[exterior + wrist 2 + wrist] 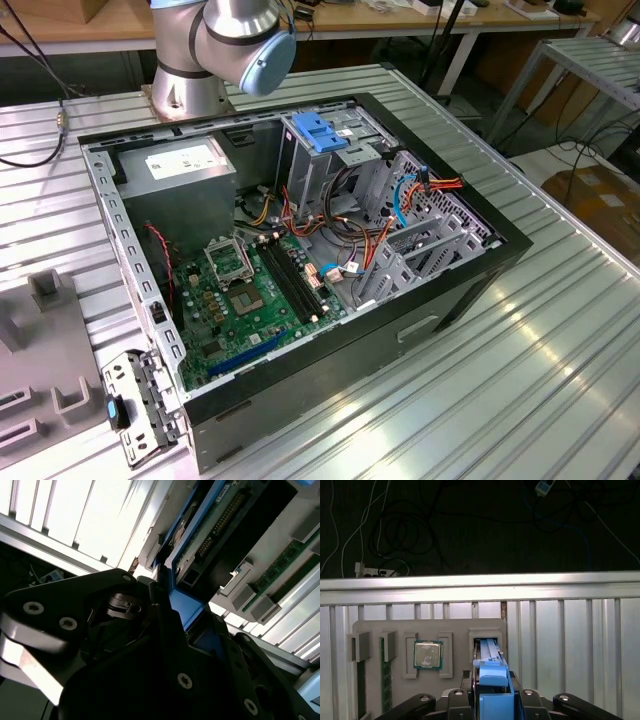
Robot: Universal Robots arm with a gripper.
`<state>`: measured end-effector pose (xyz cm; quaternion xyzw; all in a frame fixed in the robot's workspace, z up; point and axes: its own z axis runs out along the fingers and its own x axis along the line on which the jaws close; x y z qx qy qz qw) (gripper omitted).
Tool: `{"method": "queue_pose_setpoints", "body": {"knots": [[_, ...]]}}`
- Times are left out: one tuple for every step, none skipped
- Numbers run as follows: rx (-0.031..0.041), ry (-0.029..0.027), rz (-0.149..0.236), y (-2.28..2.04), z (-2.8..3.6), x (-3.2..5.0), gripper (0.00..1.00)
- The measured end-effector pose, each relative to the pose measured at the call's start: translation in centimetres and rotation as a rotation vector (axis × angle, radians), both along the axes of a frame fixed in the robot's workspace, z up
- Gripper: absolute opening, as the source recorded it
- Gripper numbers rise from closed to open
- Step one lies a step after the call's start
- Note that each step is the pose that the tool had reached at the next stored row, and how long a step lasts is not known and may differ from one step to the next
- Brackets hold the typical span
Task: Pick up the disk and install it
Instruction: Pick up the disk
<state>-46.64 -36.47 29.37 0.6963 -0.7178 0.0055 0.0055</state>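
Note:
In the first wrist view the disk (pixel 492 682) is on edge, its blue rail frame uppermost, at the rightmost slot of a grey fixture tray (pixel 455 630). My gripper (pixel 493 695) is shut on the disk, with a black finger pressed against each side of the blue frame. In the second wrist view the disk (pixel 220 525) shows its green circuit-board underside and connectors, and the blue frame runs down between the fingers of the gripper (pixel 185 625). I cannot tell whether the disk still rests in the slot.
The open computer case (pixel 470 290) lies on the ribbed metal table, holding a blue-topped drive cage (pixel 322 130), a grey power supply (pixel 180 165) and loose cables. The tray also holds a processor (pixel 428 655) and a memory stick (pixel 385 685). The table edge (pixel 480 587) runs just beyond the tray.

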Motion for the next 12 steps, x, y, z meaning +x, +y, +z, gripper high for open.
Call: {"method": "queue_pose_setpoints", "body": {"knots": [[0.0000,0.0000,0.000,0.00,0.00,0.00,0.37],[0.0000,0.0000,0.000,0.00,0.00,0.00,0.37],[0.0000,0.0001,0.000,0.00,0.00,0.00,0.37],[0.0001,0.0000,0.000,0.00,0.00,0.00,0.37],[0.0000,0.0000,-0.001,0.00,0.00,0.00,0.37],[0.0000,0.0000,-0.001,0.00,0.00,0.00,0.37],[0.0000,0.0000,-0.001,0.00,0.00,0.00,0.37],[0.0001,-0.0002,-0.001,0.00,0.01,0.00,0.37],[0.0001,-0.0002,-0.001,0.00,0.05,0.00,0.37],[0.0001,-0.0001,-0.001,0.00,0.10,0.00,0.37],[0.0001,0.0000,-0.001,0.00,0.18,0.00,0.37],[0.0003,-0.0001,-0.001,0.00,0.28,0.00,0.37]]}}
